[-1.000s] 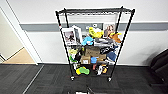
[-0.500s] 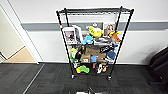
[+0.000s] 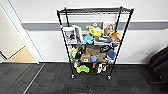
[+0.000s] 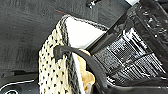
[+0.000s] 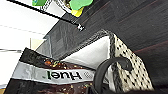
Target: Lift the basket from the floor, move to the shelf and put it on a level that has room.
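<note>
The black wire shelf [image 3: 93, 42] stands on the dark carpet floor [image 3: 50, 80], against the white wall [image 3: 145, 47]. The checkered basket [image 4: 53, 72] hangs above this floor, with a "Huel" bag [image 5: 50, 75] inside it. Both tools are pinching.

Ahead of me: white wall [image 3: 140, 50] w/ a grey band [image 3: 40, 26] running across it. Off to my left, a doorway opens onto tan wood flooring [image 3: 22, 56].

Clutter I can see: a framed photo [image 3: 69, 35] upright, a yellow toy [image 3: 95, 31] beside a second picture [image 3: 108, 28], an orange toy [image 3: 114, 36] just below that. Mid-height: a blue toy [image 3: 87, 39], brown cardboard boxes [image 3: 93, 50], another blue item [image 3: 111, 54]. Lowest down: a green-and-yellow toy [image 3: 83, 69], also in my right wrist view [image 5: 78, 5].

Far right, something dark and bulky [image 3: 160, 62], can't tell what.

Right wrist view: a dark bag marked "Huel" [image 5: 50, 75]. Left wrist view: a black patterned pack [image 4: 130, 57].
</note>
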Tool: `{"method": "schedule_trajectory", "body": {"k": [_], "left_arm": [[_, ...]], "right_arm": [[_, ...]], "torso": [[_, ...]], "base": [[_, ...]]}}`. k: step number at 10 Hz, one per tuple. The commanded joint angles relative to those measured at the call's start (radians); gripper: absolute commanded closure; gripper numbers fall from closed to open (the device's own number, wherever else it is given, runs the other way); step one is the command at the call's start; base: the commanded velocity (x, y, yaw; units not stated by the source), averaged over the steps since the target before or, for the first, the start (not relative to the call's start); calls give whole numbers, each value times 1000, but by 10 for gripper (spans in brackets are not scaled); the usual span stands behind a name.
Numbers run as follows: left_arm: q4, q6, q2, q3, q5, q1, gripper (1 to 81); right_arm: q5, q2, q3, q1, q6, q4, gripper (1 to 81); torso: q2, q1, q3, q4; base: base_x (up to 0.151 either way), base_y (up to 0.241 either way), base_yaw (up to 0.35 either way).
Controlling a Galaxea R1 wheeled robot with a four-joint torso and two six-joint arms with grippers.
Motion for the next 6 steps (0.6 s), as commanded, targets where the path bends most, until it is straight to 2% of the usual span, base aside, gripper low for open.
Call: {"method": "schedule_trajectory", "body": {"k": [1,3,4,5,6], "left_arm": [[-40,4,-15,50,25,-127,811],[-41,4,-18,50,25,-124,811],[-41,4,-19,50,25,-124,811],[-41,5,-21,50,25,-122,811],[-41,7,-25,54,25,-124,811]], "right_arm": [[-26,-13,68,116,5,7,811],[-26,-13,66,115,5,7,811],[-26,-13,68,115,5,4,811],[-26,-15,69,116,4,2,811],[-26,-13,69,118,4,1,811]], "torso": [[0,0,92,0],[0,-3,55,0],[0,-4,62,-28],[0,-4,122,-63],[0,-4,139,-68]], "base": [[0,0,0],[0,0,0],[0,0,0],[0,0,0],[0,0,0]]}}
